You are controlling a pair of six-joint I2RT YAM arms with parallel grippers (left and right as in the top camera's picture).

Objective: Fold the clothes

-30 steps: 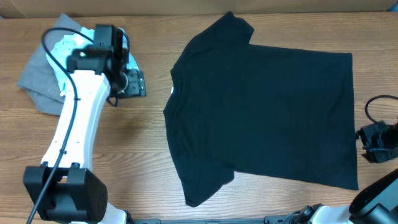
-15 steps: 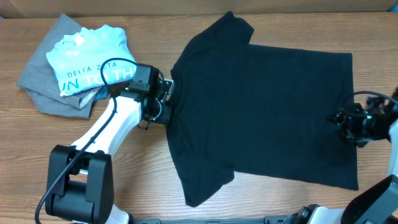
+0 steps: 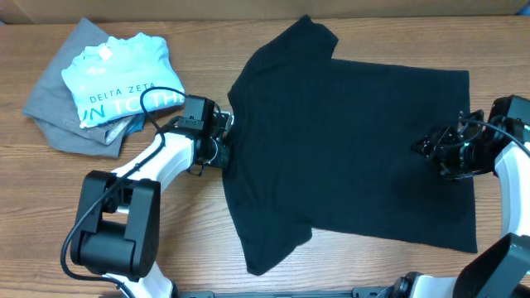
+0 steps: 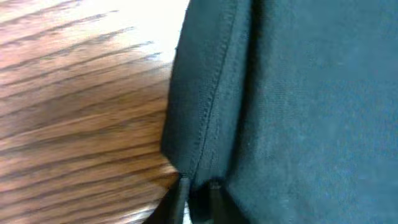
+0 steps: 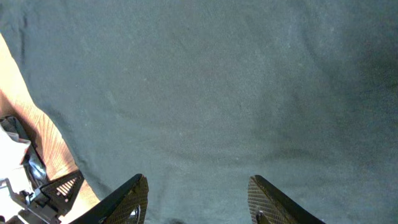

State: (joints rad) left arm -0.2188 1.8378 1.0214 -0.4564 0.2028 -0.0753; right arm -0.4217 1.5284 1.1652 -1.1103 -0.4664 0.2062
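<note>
The left hand (image 4: pixel 198 198) pinches the neck edge of the black T-shirt (image 3: pixel 356 141), centre-left; the right hand (image 5: pixel 198 199) is spread above the cloth at right.

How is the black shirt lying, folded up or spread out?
Spread out. The shirt lies flat on the table with both sleeves sticking out and nothing doubled over.

Robotics lab workbench, seen from a fixed camera overhead. A wood-grain table (image 3: pixel 207 50) carries two white-and-black robot arms mounted at its near edge: the left arm (image 3: pixel 161 157) and the right arm (image 3: pixel 512 161), each with a camera on its wrist. A black T-shirt (image 3: pixel 348 141) lies spread flat between them as the work piece. A light blue T-shirt (image 3: pixel 124 87) rests on a grey garment (image 3: pixel 50 108) at the upper left.
</note>
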